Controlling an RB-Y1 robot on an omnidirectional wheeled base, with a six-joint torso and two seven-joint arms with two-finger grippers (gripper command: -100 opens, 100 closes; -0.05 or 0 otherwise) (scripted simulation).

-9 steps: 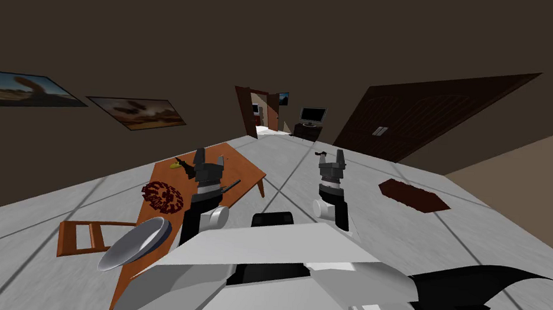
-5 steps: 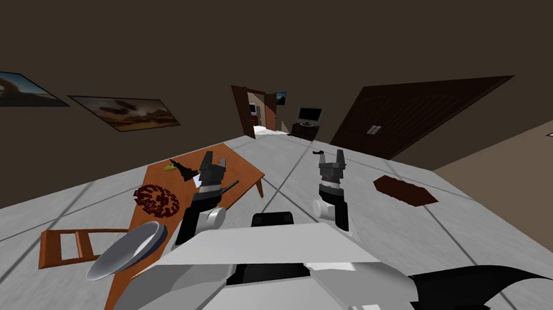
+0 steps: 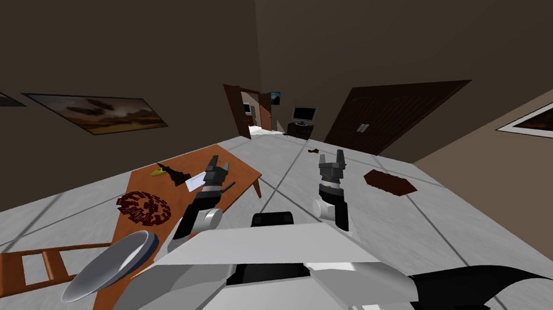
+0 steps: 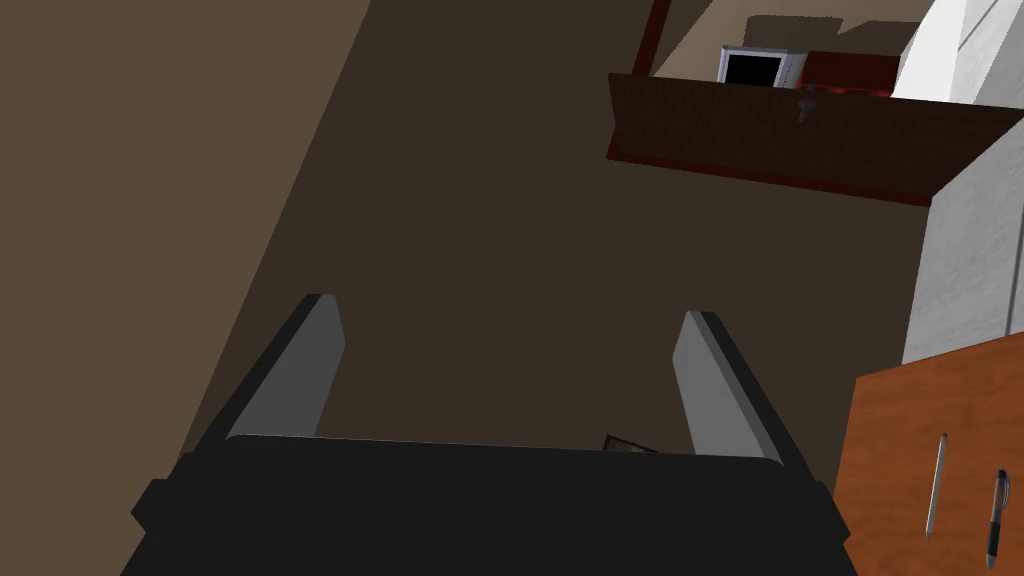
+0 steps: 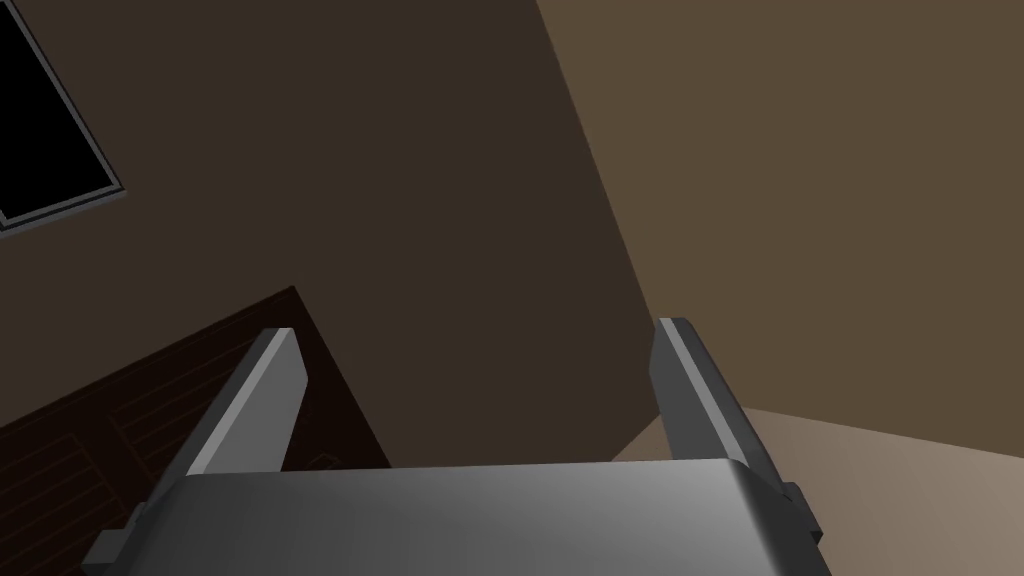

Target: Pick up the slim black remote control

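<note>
Left claw [image 3: 216, 171] hangs wide open over the orange table [image 3: 149, 182], two pens [image 4: 996, 505] below it. The slim black remote [image 3: 173, 172] lies just to its right, beside a white sheet [image 3: 194, 182]. Right claw [image 3: 332, 160], also wide, is over the floor [image 3: 443, 230].

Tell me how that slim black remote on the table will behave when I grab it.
The remote looks like a thin straight bar, so it is probably stiff and light. It lies flat on the table near the edge, so a nudge may slide it off. The open left gripper should span it easily.
</note>
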